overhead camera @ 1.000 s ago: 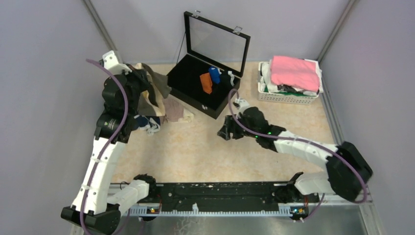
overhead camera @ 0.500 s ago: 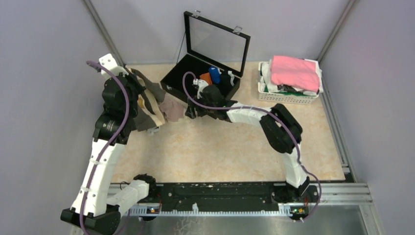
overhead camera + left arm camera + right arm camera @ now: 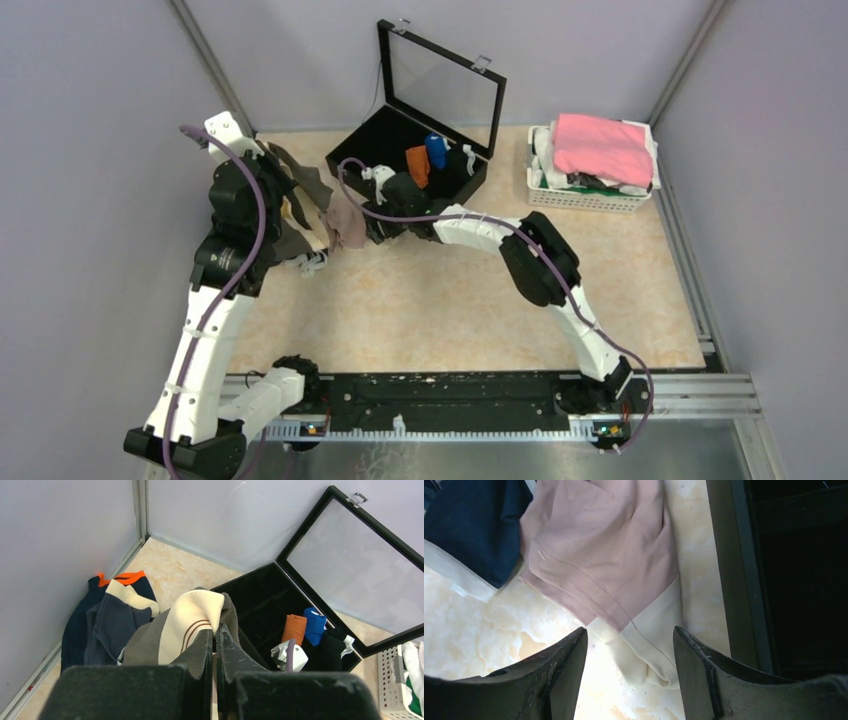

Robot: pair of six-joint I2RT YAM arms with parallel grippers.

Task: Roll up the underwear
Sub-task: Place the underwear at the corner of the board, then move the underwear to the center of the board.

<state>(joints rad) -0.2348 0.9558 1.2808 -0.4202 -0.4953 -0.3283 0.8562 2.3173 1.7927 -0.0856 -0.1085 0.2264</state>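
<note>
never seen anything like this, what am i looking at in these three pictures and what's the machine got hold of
These are two robot arms bolted to the near edge of a table. The wide picture comes from a fixed camera above and behind them. The other two come from a small camera on each wrist, looking out past that arm's tip. The left pincer is shut on olive-brown briefs with a tan waistband, held up. The right pincer is open, hovering over pale pink briefs lying beside navy briefs. Behind stands an open black case holding an orange roll and a blue roll, and a white basket with a pink cloth.
</note>
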